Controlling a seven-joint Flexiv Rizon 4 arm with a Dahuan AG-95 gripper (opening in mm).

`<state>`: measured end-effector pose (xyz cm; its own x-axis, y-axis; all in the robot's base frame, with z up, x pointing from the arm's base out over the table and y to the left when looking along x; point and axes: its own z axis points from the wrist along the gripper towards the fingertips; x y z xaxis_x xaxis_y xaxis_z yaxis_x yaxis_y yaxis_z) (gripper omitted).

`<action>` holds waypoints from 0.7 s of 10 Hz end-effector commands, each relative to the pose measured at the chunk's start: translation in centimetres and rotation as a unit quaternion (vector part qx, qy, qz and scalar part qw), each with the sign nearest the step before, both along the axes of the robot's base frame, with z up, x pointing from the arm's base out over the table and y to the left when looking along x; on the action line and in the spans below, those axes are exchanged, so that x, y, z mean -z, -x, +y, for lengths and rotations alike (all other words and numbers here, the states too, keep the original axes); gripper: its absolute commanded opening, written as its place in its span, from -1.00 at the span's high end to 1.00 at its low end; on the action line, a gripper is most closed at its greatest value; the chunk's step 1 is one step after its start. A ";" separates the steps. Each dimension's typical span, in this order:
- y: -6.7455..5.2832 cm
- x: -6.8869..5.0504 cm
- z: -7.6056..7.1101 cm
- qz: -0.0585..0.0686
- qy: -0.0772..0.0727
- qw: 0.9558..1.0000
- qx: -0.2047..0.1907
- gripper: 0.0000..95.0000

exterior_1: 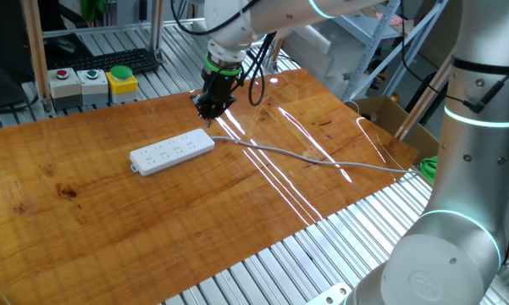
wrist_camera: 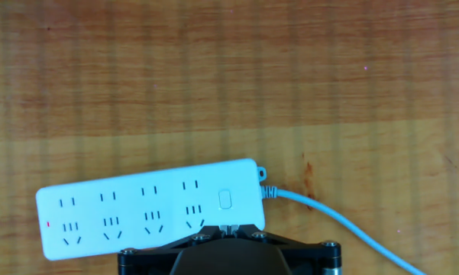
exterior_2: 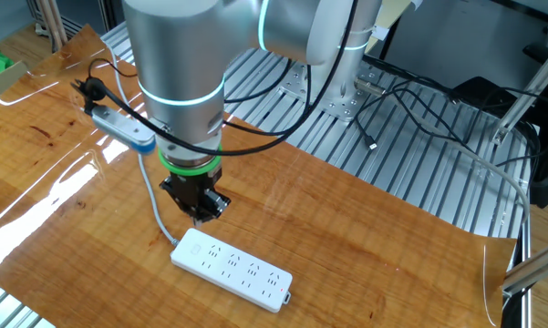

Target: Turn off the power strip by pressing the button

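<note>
Pressing the button (wrist_camera: 224, 199) is the job now, and it is a very small target. The gripper (exterior_1: 212, 108) hangs just above the end of the power strip (exterior_1: 172, 152) where the grey cable (exterior_1: 322, 159) comes out. I think it should go straight down and slowly, so a fingertip lands right on the button and not on the outlet beside it. A soft push should do. A hard or slanted push might slide the light strip along the smooth wooden table (exterior_1: 110, 220).

The strip lies flat near the middle of the table, a bit toward the far edge in one fixed view. Its cable runs off toward the right edge.

The hand view shows the button, a little white switch between the last outlet and the cable. A tiny red dot shows at the other end. Both fixed views show the gap between gripper and strip, which the hand view hides.

The fingers are closed.
</note>
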<state>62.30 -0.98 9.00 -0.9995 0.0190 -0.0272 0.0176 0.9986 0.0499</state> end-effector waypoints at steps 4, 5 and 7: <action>0.0 1.4 0.2 -0.001 0.003 1.000 0.002 1.00; -0.2 1.5 0.2 0.000 0.003 1.000 0.002 1.00; -0.3 1.7 0.1 0.001 0.005 1.000 0.003 1.00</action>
